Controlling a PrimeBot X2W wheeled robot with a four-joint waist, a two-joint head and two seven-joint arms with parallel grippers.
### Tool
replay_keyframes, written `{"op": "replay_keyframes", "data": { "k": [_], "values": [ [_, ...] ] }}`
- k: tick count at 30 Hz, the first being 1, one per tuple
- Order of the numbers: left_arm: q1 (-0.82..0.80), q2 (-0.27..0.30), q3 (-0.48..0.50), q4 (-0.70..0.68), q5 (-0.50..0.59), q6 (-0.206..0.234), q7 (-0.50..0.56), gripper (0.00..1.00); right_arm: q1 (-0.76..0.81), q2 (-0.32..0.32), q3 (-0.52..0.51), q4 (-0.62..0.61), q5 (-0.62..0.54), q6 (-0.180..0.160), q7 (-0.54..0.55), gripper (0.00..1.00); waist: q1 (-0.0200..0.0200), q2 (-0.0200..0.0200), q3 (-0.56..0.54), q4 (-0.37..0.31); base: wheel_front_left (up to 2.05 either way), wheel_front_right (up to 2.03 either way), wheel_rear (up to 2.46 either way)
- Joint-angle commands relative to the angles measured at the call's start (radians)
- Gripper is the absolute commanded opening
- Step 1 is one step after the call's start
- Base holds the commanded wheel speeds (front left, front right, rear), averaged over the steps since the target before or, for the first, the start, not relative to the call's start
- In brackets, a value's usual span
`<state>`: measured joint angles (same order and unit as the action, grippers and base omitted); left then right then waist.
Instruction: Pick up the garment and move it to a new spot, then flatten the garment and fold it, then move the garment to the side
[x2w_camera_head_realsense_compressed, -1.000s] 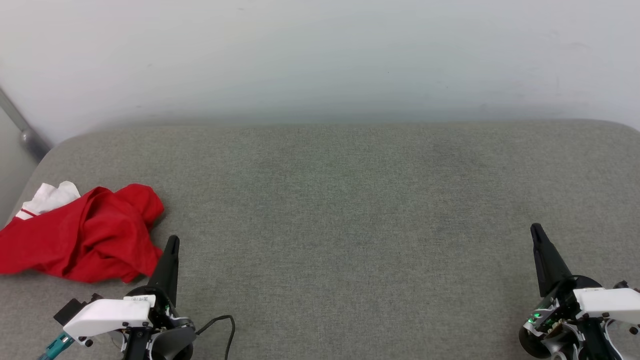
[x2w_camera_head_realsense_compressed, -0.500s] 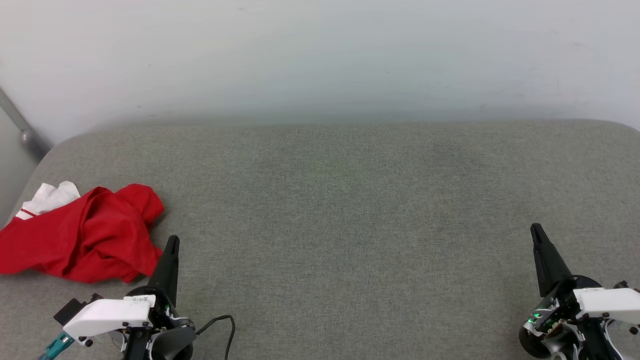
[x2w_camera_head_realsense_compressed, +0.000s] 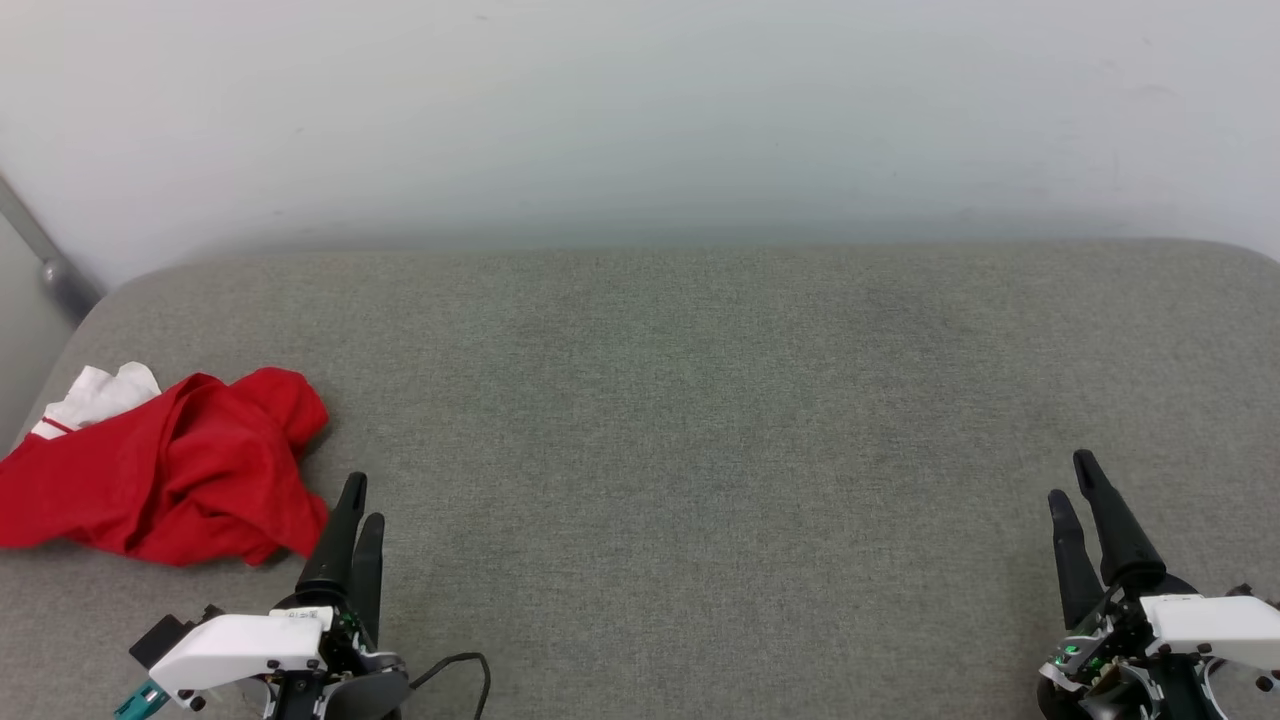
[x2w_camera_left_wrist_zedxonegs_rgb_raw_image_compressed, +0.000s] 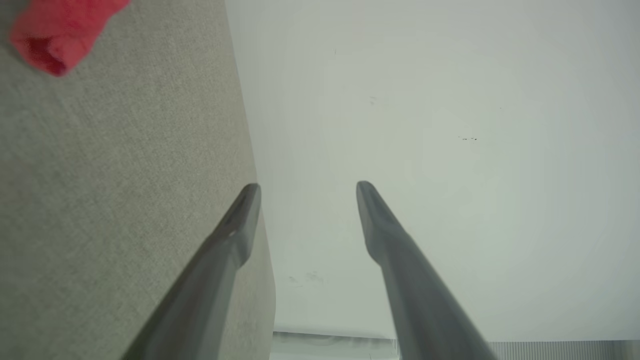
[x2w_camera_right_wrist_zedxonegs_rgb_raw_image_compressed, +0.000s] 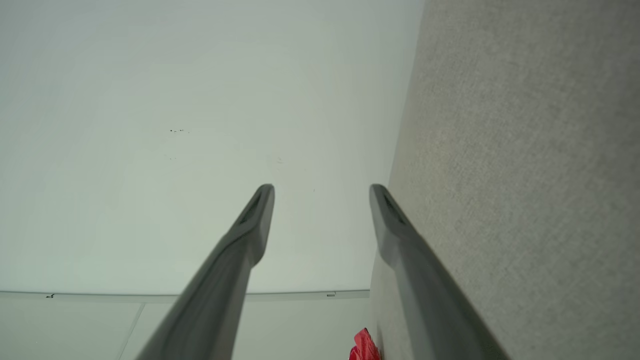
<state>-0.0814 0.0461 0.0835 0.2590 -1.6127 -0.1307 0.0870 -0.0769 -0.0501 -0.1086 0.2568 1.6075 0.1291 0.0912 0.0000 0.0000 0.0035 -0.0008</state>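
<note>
Garment (x2w_camera_head_realsense_compressed: 170, 470) heaped at near-left corner of grey pad (x2w_camera_head_realsense_compressed: 700, 450), long axis running toward its left edge, just forward-left of left gripper (x2w_camera_head_realsense_compressed: 364, 500), fingers parted, empty; right gripper (x2w_camera_head_realsense_compressed: 1070, 478), likewise parted and empty, well apart at near-right corner.

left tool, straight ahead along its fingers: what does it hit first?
Nothing close, as far as shown. The left tool points over the grey fabric surface toward the white wall, likely first contact; depth unclear. The crumpled red garment lies off to its left, out of line.
</note>
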Motion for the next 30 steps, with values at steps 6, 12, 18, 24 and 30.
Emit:
{"op": "replay_keyframes", "data": {
  "k": [6,12,18,24,30],
  "values": [
    [-0.032,0.003,-0.038,-0.042,0.021,0.0,-0.036,1.0,-0.01,-0.008,0.016,-0.039,-0.03,0.002,-0.035,1.0,0.0,0.0,0.0,0.0,0.0,0.0,0.0],
    [-0.036,0.003,-0.062,-0.078,0.058,0.0,-0.064,1.0,-0.008,-0.022,0.031,-0.054,-0.085,0.002,-0.067,1.0,0.0,0.0,-0.001,0.002,0.0,0.0,0.0],
    [-0.039,0.003,-0.087,-0.116,0.15,0.0,-0.089,1.0,-0.012,-0.032,0.036,-0.078,-0.209,0.002,-0.094,1.0,0.0,0.0,0.0,0.002,0.0,0.0,0.0],
    [-0.037,0.004,-0.096,-0.131,0.293,0.0,-0.113,1.0,-0.014,-0.04,0.05,-0.096,-0.382,0.002,-0.118,1.0,0.0,0.0,0.001,0.001,0.0,0.0,0.0],
    [-0.041,0.004,-0.108,-0.134,0.441,0.0,-0.135,1.0,-0.019,-0.046,0.066,-0.093,-0.569,0.002,-0.14,1.0,0.0,0.0,0.001,0.0,0.0,0.0,0.0]
  ]
}}
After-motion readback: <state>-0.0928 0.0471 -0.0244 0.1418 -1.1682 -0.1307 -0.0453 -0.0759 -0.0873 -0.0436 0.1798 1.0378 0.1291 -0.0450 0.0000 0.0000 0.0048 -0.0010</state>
